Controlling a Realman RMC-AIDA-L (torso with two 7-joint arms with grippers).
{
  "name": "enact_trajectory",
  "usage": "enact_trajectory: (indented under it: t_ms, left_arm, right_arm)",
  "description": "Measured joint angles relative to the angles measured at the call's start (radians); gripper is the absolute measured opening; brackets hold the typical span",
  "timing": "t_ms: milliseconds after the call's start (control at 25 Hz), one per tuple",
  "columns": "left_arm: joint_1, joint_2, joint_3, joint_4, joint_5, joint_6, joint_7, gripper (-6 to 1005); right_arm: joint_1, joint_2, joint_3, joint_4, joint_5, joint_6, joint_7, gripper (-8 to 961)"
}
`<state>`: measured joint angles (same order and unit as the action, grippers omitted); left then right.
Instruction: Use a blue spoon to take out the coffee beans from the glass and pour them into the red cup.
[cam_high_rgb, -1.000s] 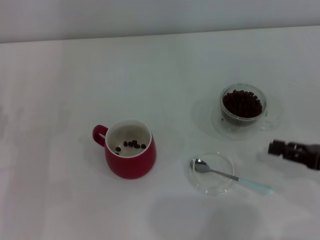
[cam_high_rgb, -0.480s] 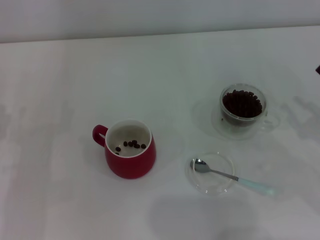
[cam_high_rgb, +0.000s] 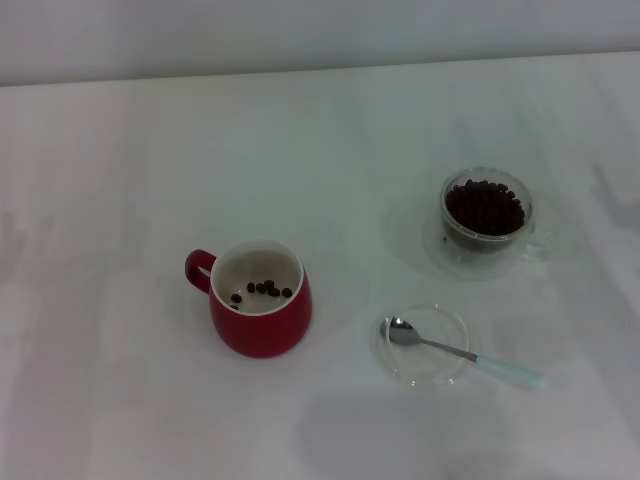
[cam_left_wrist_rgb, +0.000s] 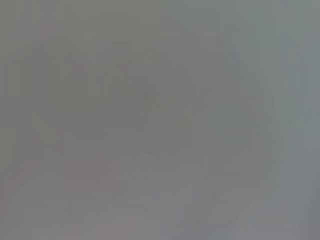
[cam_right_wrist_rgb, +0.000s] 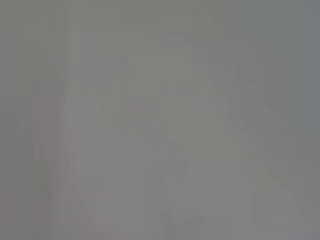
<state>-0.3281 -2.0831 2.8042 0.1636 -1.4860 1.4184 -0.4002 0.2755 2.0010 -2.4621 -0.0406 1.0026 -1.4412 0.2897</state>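
The spoon (cam_high_rgb: 462, 352) lies at the lower right of the head view, its metal bowl resting inside a shallow clear dish (cam_high_rgb: 424, 347) and its pale blue handle sticking out over the rim toward the right onto the white surface (cam_high_rgb: 120, 150). The cup (cam_high_rgb: 259, 297) sits left of centre, handle to the left, with a few beans (cam_high_rgb: 262, 289) on its white bottom. The glass (cam_high_rgb: 487, 217) stands at the right, above the dish and well apart from the cup, heaped with dark beans.

Neither gripper shows in any view, and both wrist views give only a blank grey, so whether the fingers are spread or pressed together cannot be told.

The risks, as I judge them: the thin handle lies flat, so a grasp may slip or tip the dish. Carrying a loaded spoon across the wide gap could spill beans onto the surface.
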Motion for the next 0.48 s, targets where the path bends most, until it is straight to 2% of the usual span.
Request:
enact_trajectory:
  t_ms: [200, 480]
  left_arm:
    - [-0.010, -0.001, 0.000, -0.003, 0.031, -0.042, 0.031, 893]
    - [-0.036, -0.002, 0.000, -0.002, 0.039, -0.120, 0.093, 893]
  right_arm:
    - [0.011, 0.002, 0.028, -0.025, 0.001, 0.049, -0.045, 845]
    - [0.034, 0.005, 0.208, -0.096, 0.003, 0.233, -0.050, 874]
